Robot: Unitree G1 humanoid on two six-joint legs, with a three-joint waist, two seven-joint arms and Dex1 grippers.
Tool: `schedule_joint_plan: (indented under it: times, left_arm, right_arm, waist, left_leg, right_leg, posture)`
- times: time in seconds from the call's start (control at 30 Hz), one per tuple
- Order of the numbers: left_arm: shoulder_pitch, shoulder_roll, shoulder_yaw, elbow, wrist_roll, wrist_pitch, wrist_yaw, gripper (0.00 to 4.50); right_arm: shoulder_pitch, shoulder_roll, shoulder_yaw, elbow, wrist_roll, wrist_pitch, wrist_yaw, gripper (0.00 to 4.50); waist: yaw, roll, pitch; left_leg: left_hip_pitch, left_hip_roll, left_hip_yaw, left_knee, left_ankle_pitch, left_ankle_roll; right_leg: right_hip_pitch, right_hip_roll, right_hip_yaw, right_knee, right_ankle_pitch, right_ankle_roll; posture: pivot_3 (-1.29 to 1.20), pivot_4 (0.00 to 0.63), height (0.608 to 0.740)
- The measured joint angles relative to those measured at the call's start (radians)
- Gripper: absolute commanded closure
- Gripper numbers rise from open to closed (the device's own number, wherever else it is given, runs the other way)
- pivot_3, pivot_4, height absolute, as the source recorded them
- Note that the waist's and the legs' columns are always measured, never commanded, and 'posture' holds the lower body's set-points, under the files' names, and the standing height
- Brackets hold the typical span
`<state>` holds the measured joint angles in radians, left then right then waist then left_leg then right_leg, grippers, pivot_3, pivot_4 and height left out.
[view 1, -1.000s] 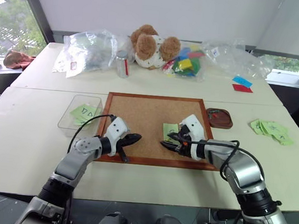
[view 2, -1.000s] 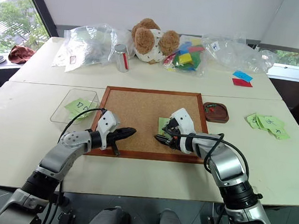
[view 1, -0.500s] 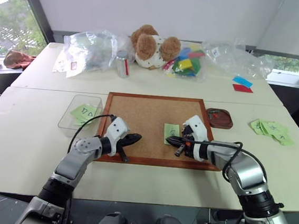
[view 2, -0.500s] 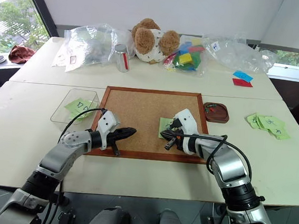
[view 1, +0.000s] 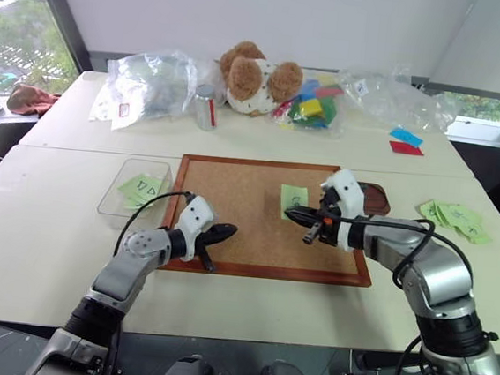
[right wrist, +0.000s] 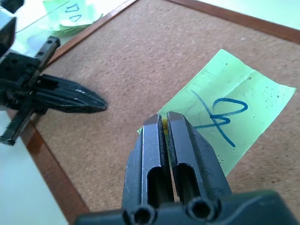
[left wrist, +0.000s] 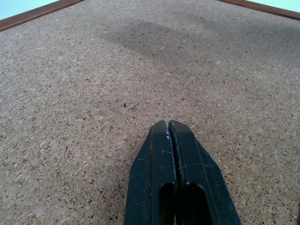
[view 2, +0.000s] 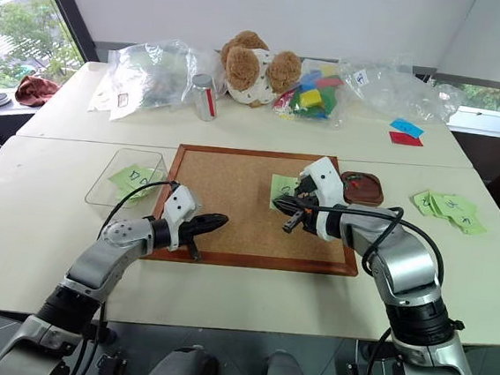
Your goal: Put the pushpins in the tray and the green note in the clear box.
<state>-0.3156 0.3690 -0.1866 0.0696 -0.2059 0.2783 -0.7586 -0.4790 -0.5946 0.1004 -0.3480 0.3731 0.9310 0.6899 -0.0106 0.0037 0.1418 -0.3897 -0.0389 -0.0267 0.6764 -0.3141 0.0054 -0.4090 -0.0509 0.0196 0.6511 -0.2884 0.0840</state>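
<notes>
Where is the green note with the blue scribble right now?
The green note is held up above the cork board, toward its right side, on the pushpin in the right gripper and left of the tray.

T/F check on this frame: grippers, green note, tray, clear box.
1. The right gripper is shut on a yellow pushpin. True.
2. The green note lies in the clear box. False: the right gripper holds it above the cork board; the box holds other green slips.
3. The left gripper is shut and holds nothing. True.
4. The tray sits at the board's left edge. False: it is at the board's right edge.
</notes>
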Motion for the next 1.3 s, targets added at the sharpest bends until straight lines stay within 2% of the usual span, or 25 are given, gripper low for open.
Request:
schedule_joint_plan:
  times: [0.03,0.07,0.2,0.3,0.33,0.57,0.7,0.9,1.1,1.17,1.23,1.3]
  left_arm:
    - [-0.002,-0.01,0.009,-0.006,-0.009,0.015,0.003,3.98]
    - [-0.004,-0.032,0.031,-0.016,-0.04,0.06,0.009,3.7]
    - [-0.01,-0.095,0.107,-0.075,-0.183,0.264,0.046,1.81]
    - [-0.033,-0.133,0.16,-0.148,-0.294,0.404,0.084,0.15]
    - [-0.05,-0.149,0.188,-0.178,-0.341,0.452,0.105,0.03]
    - [-0.121,-0.322,0.331,-0.226,-0.578,0.655,0.304,0.03]
    - [-0.143,-0.418,0.366,-0.226,-0.663,0.718,0.419,0.03]
    - [-0.174,-0.486,0.389,-0.186,-0.74,0.766,0.531,0.03]
    - [-0.189,-0.506,0.409,-0.16,-0.792,0.795,0.611,0.03]
    - [-0.189,-0.507,0.409,-0.158,-0.81,0.809,0.631,0.55]
    - [-0.189,-0.508,0.41,-0.156,-0.83,0.825,0.648,1.36]
    - [-0.188,-0.51,0.41,-0.155,-0.85,0.835,0.667,2.35]
  right_arm:
    - [0.0,-0.01,0.0,-0.01,0.003,0.002,0.004,4.5]
    - [0.0,-0.024,0.001,-0.026,0.005,0.006,0.01,4.5]
    - [-0.001,-0.062,0.001,-0.063,0.014,0.017,0.029,4.5]
    - [-0.001,-0.095,0.002,-0.078,0.018,0.02,0.046,4.5]
    - [-0.005,-0.103,0.002,-0.085,0.021,0.02,0.051,4.5]
    - [-0.018,-0.143,0.009,-0.134,0.028,0.022,0.078,4.5]
    - [-0.023,-0.149,0.026,-0.17,0.034,0.022,0.086,4.5]
    - [-0.048,-0.15,0.053,-0.2,0.042,0.023,0.089,4.5]
    - [-0.076,-0.147,0.072,-0.209,0.044,0.023,0.091,4.5]
    - [-0.082,-0.144,0.075,-0.213,0.044,0.023,0.091,4.5]
    - [-0.083,-0.142,0.08,-0.215,0.044,0.023,0.091,4.5]
    - [-0.086,-0.141,0.083,-0.214,0.044,0.023,0.091,4.5]
  waist:
    - [0.001,0.0,0.0]
    - [0.003,0.0,0.0]
    - [0.002,-0.002,0.001]
    - [0.001,-0.002,0.002]
    - [0.001,-0.002,0.002]
    - [0.003,-0.004,0.003]
    - [0.003,-0.005,0.004]
    - [0.003,-0.006,0.004]
    - [0.003,-0.006,0.004]
    - [0.005,-0.006,0.004]
    - [0.006,-0.006,0.004]
    - [0.006,-0.006,0.004]
  left_leg:
    - [0.0,0.0,0.0,0.0,0.0,0.0]
    - [-0.001,0.0,0.0,0.001,0.0,0.0]
    - [-0.002,0.0,0.0,0.002,-0.001,0.001]
    - [-0.003,0.0,0.0,0.001,-0.001,0.001]
    - [-0.003,0.0,0.0,0.001,-0.001,0.001]
    - [-0.003,0.0,0.0,0.003,-0.001,0.001]
    - [-0.003,0.0,0.0,0.003,0.001,-0.001]
    - [-0.003,0.0,0.0,0.004,0.002,-0.003]
    - [-0.003,0.0,0.0,0.004,0.003,-0.005]
    - [-0.003,0.0,0.0,0.004,0.003,-0.005]
    - [-0.003,0.0,0.0,0.004,0.003,-0.006]
    - [-0.003,0.0,0.0,0.004,0.003,-0.006]
  right_leg:
    - [0.0,0.0,0.0,0.0,0.0,0.0]
    - [0.0,0.0,0.0,0.0,0.0,0.0]
    - [-0.001,0.0,-0.001,-0.001,0.0,0.0]
    - [-0.002,0.0,-0.001,-0.001,0.0,0.0]
    - [-0.002,0.0,-0.001,-0.001,0.0,0.0]
    - [-0.001,0.0,-0.001,-0.001,0.0,0.0]
    - [-0.001,0.001,-0.001,-0.001,0.0,0.0]
    - [-0.001,0.001,-0.001,-0.001,0.0,0.0]
    - [-0.001,0.001,-0.001,-0.001,0.0,0.0]
    - [-0.001,0.001,-0.001,-0.001,0.0,0.0]
    - [-0.001,0.001,-0.001,-0.001,0.0,0.0]
    - [-0.001,0.001,-0.001,-0.001,0.0,0.0]
  posture:
    - [0.0,0.15,0.74]
    - [0.0,0.15,0.74]
    - [0.0,0.15,0.74]
    - [0.0,0.15,0.74]
    - [0.0,0.15,0.74]
    - [0.0,0.15,0.74]
    - [0.0,0.15,0.74]
    - [0.0,0.15,0.74]
    - [0.0,0.15,0.74]
    - [0.0,0.15,0.74]
    - [0.0,0.15,0.74]
    - [0.0,0.15,0.74]
